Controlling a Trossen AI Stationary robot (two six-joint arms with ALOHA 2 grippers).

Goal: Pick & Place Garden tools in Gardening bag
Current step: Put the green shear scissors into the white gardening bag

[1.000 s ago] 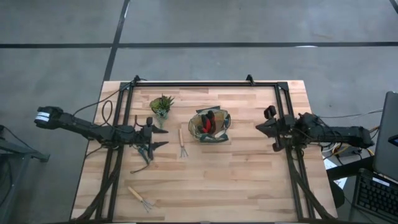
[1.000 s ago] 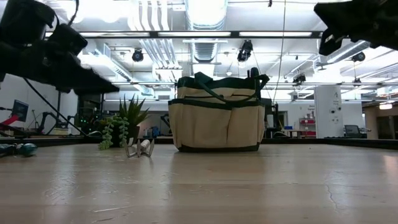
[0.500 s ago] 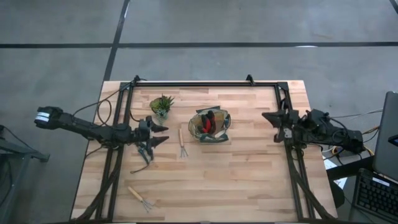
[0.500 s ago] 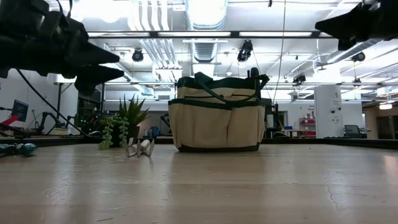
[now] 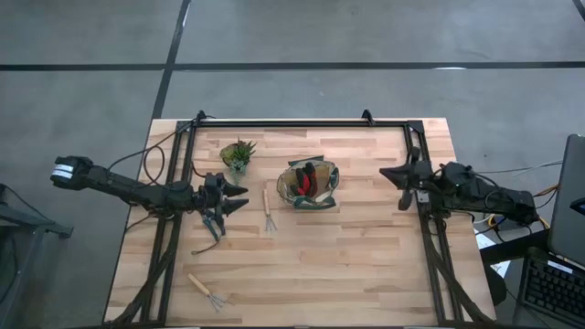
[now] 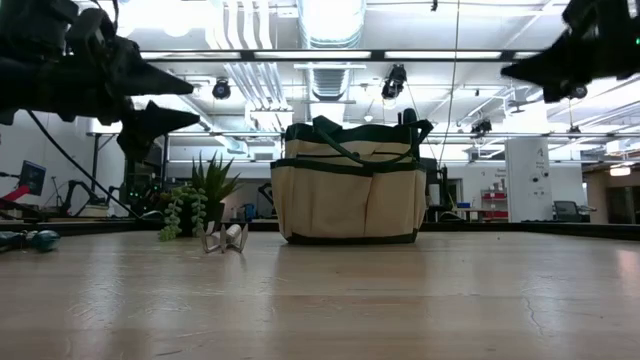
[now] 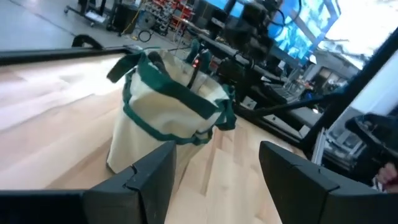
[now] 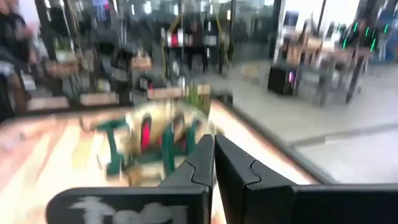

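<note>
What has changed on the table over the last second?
The left gripper kept its jaws open and rose a little, empty. The right gripper drew back toward the table's right edge, then came partway in again, jaws shut. Nothing was picked up or dropped. The bag, the plant, the shears and both forks lie where they were.

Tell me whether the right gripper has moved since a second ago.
Yes. The right gripper has shifted toward the table's far edge, judged against the bag, which stayed put.

Two dark, slender jointed arms are seen, with black cables trailing; a white band is carried at the left arm's base, and each hand is black with pointed fingers.
</note>
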